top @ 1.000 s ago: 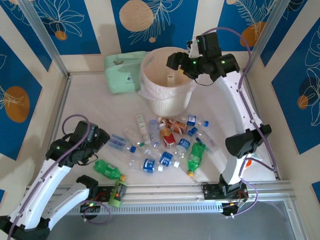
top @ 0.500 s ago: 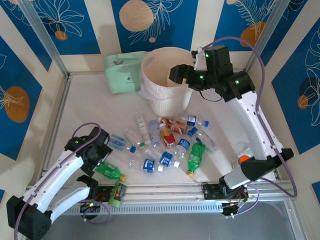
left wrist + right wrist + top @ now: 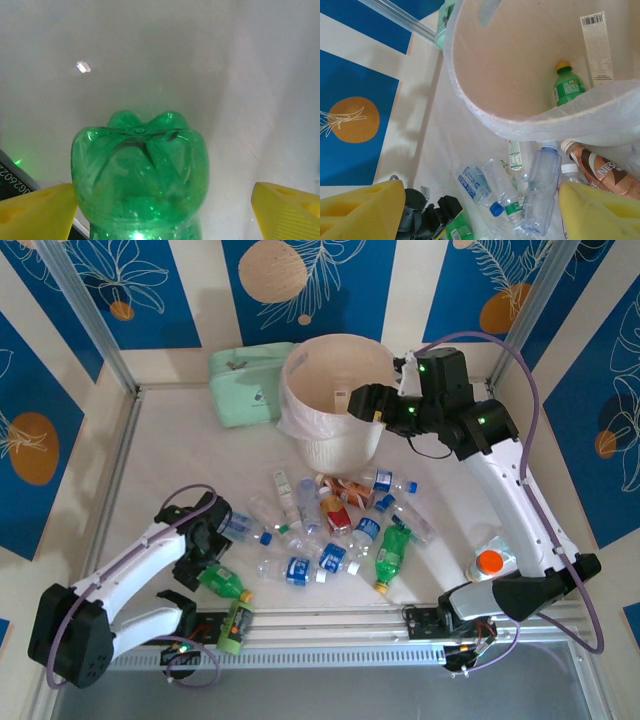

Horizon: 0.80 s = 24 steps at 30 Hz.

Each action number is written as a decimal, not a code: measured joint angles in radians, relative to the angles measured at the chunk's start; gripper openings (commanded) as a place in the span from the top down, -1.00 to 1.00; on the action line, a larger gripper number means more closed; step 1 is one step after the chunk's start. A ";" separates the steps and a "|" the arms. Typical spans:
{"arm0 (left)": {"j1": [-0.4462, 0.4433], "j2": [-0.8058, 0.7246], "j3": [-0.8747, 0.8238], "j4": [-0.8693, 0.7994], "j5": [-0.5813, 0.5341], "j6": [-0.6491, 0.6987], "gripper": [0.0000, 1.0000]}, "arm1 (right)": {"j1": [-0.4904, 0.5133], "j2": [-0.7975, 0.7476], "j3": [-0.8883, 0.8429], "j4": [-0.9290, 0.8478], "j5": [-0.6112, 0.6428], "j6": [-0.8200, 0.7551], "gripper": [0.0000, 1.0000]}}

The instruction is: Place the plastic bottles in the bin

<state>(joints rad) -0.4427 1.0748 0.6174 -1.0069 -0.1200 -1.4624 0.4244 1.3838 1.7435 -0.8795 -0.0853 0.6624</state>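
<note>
Left hand (image 3: 205, 562) above white tabletop (image 3: 180, 460)

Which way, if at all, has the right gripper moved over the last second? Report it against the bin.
Yes. Seen from above, the right gripper has drawn back from over the opening of the bin toward its near-right rim.

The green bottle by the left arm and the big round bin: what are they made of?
Green bottle: thin see-through plastic, glossy; light glints through its moulded, petal-shaped base. Bin: probably stiff plastic, matt cream, smooth inside. Its liner: thin translucent plastic film, crinkled over the rim.
</note>
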 measured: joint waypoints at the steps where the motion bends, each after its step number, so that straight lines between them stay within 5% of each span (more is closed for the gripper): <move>1: 0.000 0.006 -0.003 0.010 0.000 0.000 -0.74 | 0.000 -0.002 -0.003 0.000 0.000 0.002 -0.61; 24: 0.000 0.096 -0.014 0.160 0.007 0.001 -0.40 | 0.034 -0.047 -0.082 0.002 0.008 0.027 -0.47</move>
<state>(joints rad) -0.4427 1.1709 0.6029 -0.8467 -0.1127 -1.4612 0.4580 1.3365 1.6619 -0.8776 -0.0772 0.6891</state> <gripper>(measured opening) 0.706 0.734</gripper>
